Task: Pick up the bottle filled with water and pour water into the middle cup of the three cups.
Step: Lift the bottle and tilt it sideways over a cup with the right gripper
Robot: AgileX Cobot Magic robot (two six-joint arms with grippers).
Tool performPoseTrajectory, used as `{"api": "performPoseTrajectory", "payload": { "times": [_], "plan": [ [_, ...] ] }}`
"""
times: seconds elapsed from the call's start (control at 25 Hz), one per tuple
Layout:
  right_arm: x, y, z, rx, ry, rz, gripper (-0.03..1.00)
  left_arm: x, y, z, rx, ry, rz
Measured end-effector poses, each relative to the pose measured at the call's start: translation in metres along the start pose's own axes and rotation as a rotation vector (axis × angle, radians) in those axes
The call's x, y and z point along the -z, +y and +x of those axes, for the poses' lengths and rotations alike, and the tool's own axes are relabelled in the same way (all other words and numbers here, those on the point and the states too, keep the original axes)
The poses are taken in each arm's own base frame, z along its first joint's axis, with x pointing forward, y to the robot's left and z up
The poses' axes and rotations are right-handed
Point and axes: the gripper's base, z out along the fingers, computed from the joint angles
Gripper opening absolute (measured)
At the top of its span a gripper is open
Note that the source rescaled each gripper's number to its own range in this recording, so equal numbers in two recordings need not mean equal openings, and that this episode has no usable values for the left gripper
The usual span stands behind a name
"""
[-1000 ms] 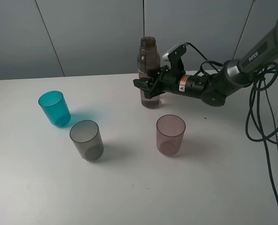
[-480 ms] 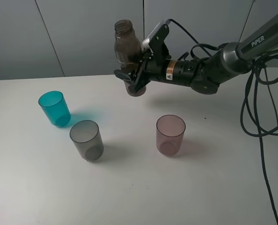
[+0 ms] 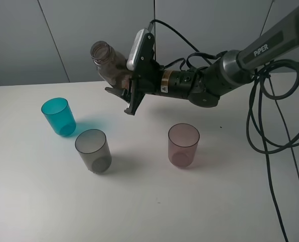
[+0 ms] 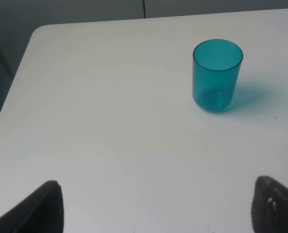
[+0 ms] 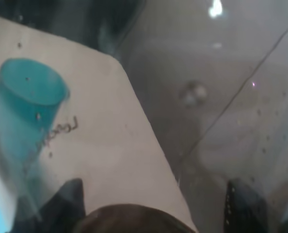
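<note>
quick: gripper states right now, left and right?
Left gripper: open, holding nothing.
Right gripper: closed on the bottle.

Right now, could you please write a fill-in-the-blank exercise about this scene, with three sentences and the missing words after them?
1. The right tool holds the bottle in the air, not upright but ____.
2. The middle cup stands between the teal cup and the ____ cup.
3. The neck of the bottle carries no ____.

Missing words: tilted; pink; cap.
</note>
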Motion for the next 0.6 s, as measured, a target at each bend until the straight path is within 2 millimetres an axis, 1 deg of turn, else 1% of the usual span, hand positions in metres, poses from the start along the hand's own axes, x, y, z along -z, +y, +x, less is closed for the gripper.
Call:
{"api": "performPoseTrajectory", "payload": {
  "times": [0.24,0.6],
  "plan": [
    [-0.001,0.002,0.004,0.122,0.057,-0.008,0.01,0.0,0.0,0.0,0.0,0.0,0.0],
    [-0.009,0.015,-0.005,0.346,0.045,-0.045,0.0,0.0,0.0,0.0,0.0,0.0,0.0]
  ]
}}
